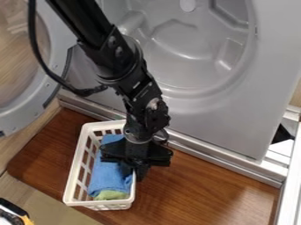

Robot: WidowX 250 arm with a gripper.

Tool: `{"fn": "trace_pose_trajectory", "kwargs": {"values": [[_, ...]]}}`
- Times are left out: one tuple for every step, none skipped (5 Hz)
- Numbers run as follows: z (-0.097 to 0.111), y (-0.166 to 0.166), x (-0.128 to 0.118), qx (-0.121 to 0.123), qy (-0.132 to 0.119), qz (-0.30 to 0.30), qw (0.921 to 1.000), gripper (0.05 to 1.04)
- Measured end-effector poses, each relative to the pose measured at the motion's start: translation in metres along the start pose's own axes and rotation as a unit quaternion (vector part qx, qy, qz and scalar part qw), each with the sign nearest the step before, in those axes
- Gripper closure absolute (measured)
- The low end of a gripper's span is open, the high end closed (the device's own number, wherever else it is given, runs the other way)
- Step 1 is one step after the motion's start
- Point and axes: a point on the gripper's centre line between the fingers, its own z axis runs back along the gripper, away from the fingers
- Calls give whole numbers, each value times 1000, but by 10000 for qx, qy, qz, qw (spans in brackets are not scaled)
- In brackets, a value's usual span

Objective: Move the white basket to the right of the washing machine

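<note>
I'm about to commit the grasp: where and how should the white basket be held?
Probably by the long rim on the picture's right, from above, where the gripper hangs. The basket stands upright and open-topped, so its thin wall can be straddled. Avoid pinching the blue cloth close inside.

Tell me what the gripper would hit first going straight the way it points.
Probably the basket's rim, on the picture's right side; the gripper points down at it. Depth is unclear, so they may already touch.
</note>
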Motion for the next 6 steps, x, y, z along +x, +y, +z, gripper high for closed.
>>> {"fn": "trace_pose_trajectory", "kwargs": {"values": [[12,-5,-5,-97,-74,-16,9999,960],[27,-20,-12,-196,-184,-96,9996,969],[41,-41,-24,-287,-231,-395,9985,969],[55,-75,-34,-532,-390,-811,9945,969],[63,-110,-44,-663,-452,-1236,9891,969],[60,-137,-51,-657,-435,-1654,9831,969]]}}
